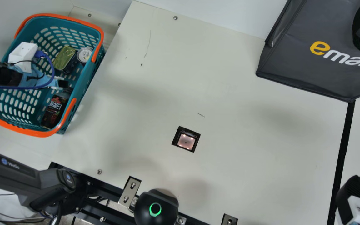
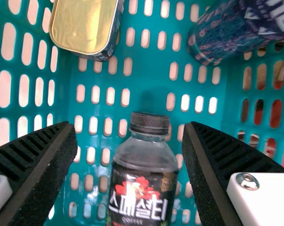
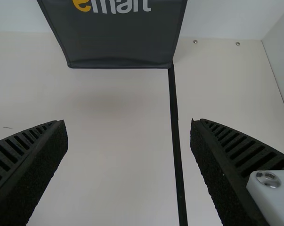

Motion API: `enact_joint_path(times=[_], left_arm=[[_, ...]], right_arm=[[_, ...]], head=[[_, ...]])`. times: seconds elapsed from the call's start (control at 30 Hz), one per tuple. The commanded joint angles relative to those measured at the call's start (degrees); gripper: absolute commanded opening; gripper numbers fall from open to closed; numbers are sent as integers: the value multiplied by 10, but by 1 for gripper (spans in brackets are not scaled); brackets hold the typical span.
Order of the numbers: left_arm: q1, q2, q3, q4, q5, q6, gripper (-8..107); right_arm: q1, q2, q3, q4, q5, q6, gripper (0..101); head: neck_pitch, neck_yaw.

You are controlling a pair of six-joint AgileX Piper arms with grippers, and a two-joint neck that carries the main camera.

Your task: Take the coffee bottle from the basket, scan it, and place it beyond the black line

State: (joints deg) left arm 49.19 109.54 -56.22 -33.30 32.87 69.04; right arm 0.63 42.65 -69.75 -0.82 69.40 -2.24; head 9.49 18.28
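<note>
The coffee bottle (image 1: 54,108), dark with a red flower on its label and a black cap, is held inside a teal basket (image 1: 86,79) with orange handles, along the wall nearest the counter (image 1: 230,84). In the main view, the left gripper (image 1: 60,83) is positioned over the basket, near the bottle's capped end. In the left wrist view, its jaws are spread wide, and the bottle's cap and shoulders are seen between them; whether the bottle is touched cannot be told. The basket is shared with a gold-topped tin (image 1: 65,58) and a silver-topped can (image 1: 84,54), set near each other.

Outside the basket, a small lit scanner window (image 1: 186,141), framed in black, is set into the cream counter. Farther right, the counter is crossed by a black line (image 1: 344,143), met at its far end by the corner of a dark grey bag (image 1: 295,62). The right gripper (image 1: 352,191) is seen at the main view's lower right, near the line; its jaws are parted widely. By the counter's near edge, a rounded black device (image 1: 145,212) is marked by a glowing green ring.
</note>
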Motion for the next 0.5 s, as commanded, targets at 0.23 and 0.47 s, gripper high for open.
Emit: enact_joint_path(times=[0.23,0.47], left_arm=[[-5,40,-15,8,-9,20,90],[-15,54,-14,8,-17,25,90]], right_arm=[[0,0,0,0,0,0,91],[0,0,0,0,0,0,91]], head=[[-16,1],[-16,1]])
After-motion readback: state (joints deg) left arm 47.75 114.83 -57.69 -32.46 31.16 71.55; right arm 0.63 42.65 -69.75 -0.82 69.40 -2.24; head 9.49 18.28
